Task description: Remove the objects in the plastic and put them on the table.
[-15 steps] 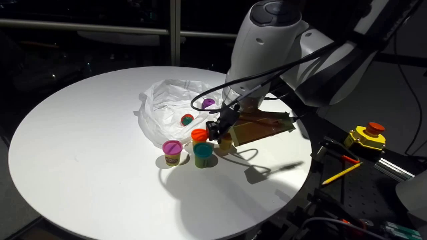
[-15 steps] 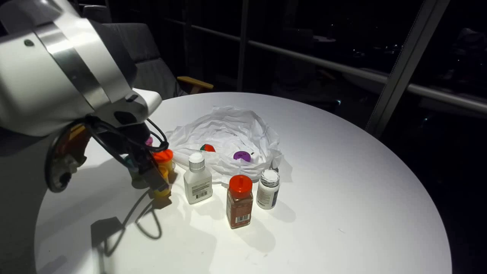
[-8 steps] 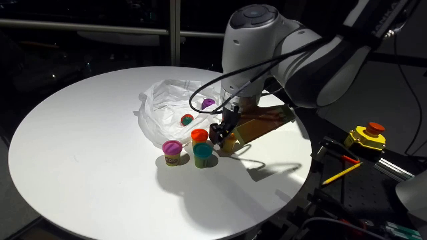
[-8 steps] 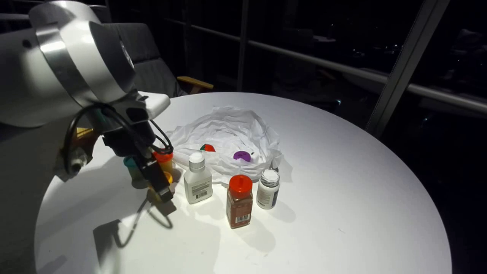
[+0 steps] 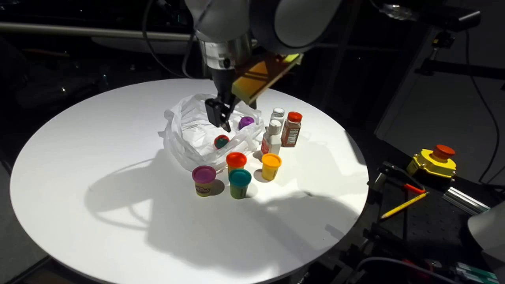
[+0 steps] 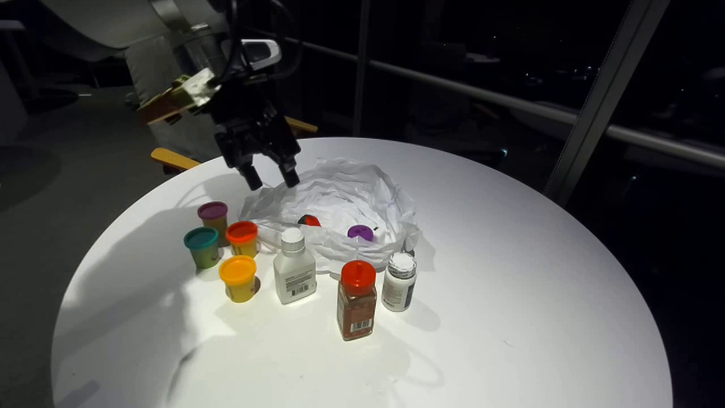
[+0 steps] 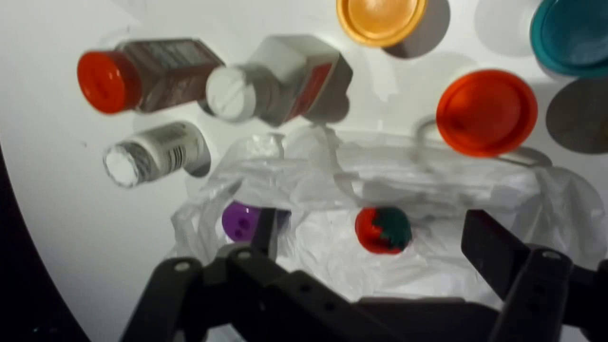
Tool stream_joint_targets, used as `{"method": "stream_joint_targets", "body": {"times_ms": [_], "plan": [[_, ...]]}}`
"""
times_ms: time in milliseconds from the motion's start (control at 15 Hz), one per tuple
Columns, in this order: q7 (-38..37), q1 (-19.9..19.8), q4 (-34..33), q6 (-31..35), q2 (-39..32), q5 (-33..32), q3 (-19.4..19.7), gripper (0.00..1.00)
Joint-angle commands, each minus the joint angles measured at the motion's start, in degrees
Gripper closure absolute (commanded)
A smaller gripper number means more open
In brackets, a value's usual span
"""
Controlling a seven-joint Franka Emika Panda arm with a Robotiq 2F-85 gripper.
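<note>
The wrinkled whitish plastic bag point(image 5: 177, 136) lies open on the white table point(image 5: 98, 221). Inside it are a round red-and-green object point(image 7: 383, 230) and a purple object point(image 7: 236, 221) with dark holes. My gripper point(image 6: 272, 178) hangs above the bag, its black fingers wide apart and holding nothing. In the wrist view the red-and-green object appears between the fingers, well below them; the left finger partly covers the purple one. On the table beside the bag stand a yellow pot point(image 5: 270, 167), an orange-lidded pot point(image 6: 242, 235), a teal-lidded pot point(image 5: 239, 183) and a purple-lidded pot point(image 5: 204, 181).
Close to the bag stand a white bottle point(image 6: 295, 272), a red-capped spice jar point(image 6: 357, 306) and a smaller white bottle point(image 6: 399, 286), all upright. Off the table edge, a yellow emergency stop point(image 5: 432, 163) and a pencil point(image 5: 404, 205) lie on a dark bench.
My gripper has opened and left the yellow pot standing on the table. It has risen and moved away from the pots to above the bag.
</note>
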State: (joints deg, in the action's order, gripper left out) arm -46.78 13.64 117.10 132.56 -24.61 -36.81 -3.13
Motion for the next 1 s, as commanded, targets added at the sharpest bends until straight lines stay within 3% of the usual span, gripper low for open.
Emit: {"method": "stream_joint_targets", "body": {"times_ms": [0, 67, 133, 333, 933], "plan": [[15.29, -2.48, -14.63, -4.74, -8.35, 4.19, -0.79, 0.0], [19.51, -3.15, -17.89, -5.93, -10.45, 6.04, -1.12, 0.0], [13.16, 0.06, -9.7, -2.4, -4.82, 4.36, 2.03, 0.0], [18.51, -0.5, -15.24, -3.43, -9.29, 6.46, 2.51, 0.0], [18.94, -0.38, -16.32, -3.75, -10.3, 6.58, 2.23, 0.0]]}}
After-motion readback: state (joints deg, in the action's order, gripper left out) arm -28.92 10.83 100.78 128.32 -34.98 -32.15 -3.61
